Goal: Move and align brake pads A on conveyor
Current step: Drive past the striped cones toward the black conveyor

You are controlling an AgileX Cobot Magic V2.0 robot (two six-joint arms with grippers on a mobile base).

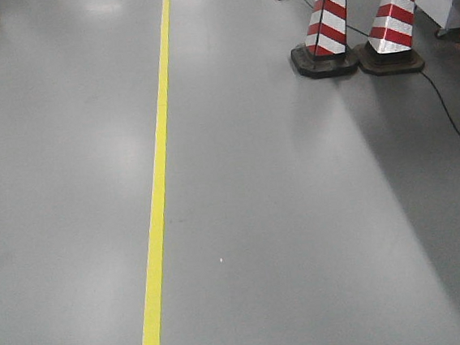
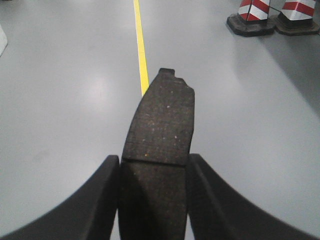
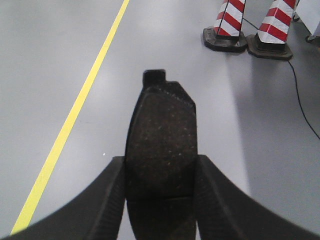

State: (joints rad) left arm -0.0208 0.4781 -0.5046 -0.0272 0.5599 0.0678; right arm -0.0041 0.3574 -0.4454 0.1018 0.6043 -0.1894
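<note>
Counting two brake pads, one in each gripper. Pinched in the left gripper (image 2: 152, 167), between its two black fingers (image 2: 95, 205): first brake pad (image 2: 161, 117), dark grey and speckled, with a thin groove across it at the level of the fingertips and the tabbed end pointing forward. Pinched the same way in the right gripper (image 3: 161, 167): second brake pad (image 3: 162, 125), with a small square tab at the far end. Both held up in the air over the grey floor (image 1: 299, 215), touching nothing else, with both wrists tilted forward and a little downward.

On the floor: one yellow line (image 1: 159, 179), passing behind the tip of the first brake pad and to the left of the second brake pad. Also two red-and-white striped cones (image 1: 328, 24) on black bases, standing side by side ahead at the right, and one black cable (image 1: 453, 122) running past them.
</note>
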